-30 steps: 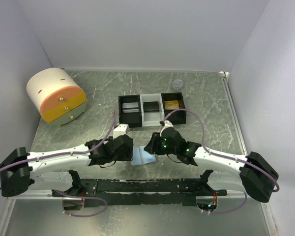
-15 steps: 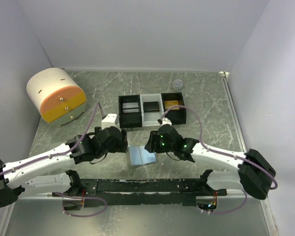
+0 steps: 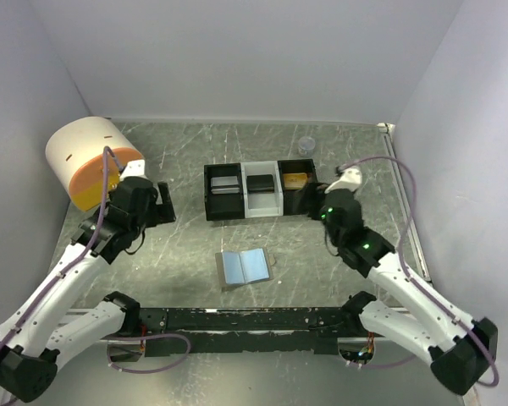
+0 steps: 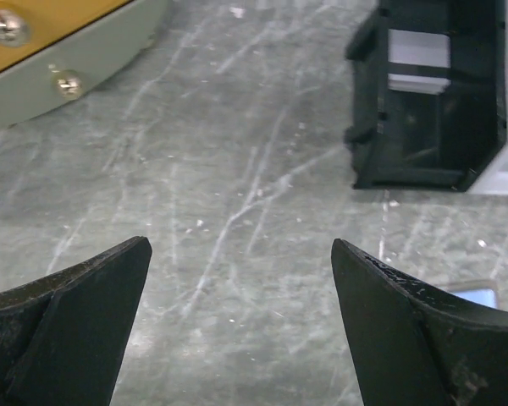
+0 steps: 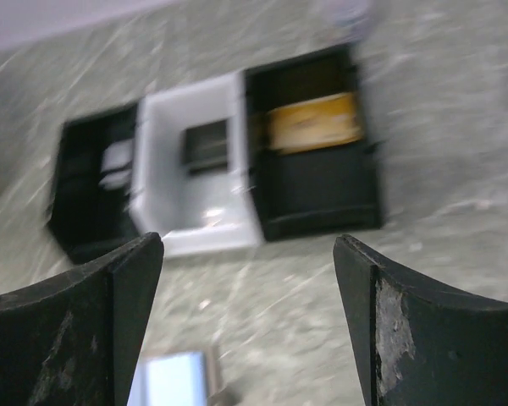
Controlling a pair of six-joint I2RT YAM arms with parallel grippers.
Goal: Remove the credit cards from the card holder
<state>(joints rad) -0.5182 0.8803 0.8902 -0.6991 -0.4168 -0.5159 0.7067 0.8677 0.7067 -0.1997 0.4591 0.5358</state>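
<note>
Card holder lay open, blue lining up, on the worktop between the tray and the arm bases, touched by neither arm. Left pincer hung spread wide and empty over bare worktop near the round drawer unit. The right pincer was likewise spread and empty, by the tray's right end. A gold card, a dark card and a pale card sat one per compartment.

Risks, as we judged them: a card left in a pocket could go unnoticed, since we could not see inside the pockets from above; the right pincer could nudge the tray if it dropped carelessly.

Half a second earlier both pincers flanked the holder; both had since drawn well away, and the holder had barely shifted
</note>
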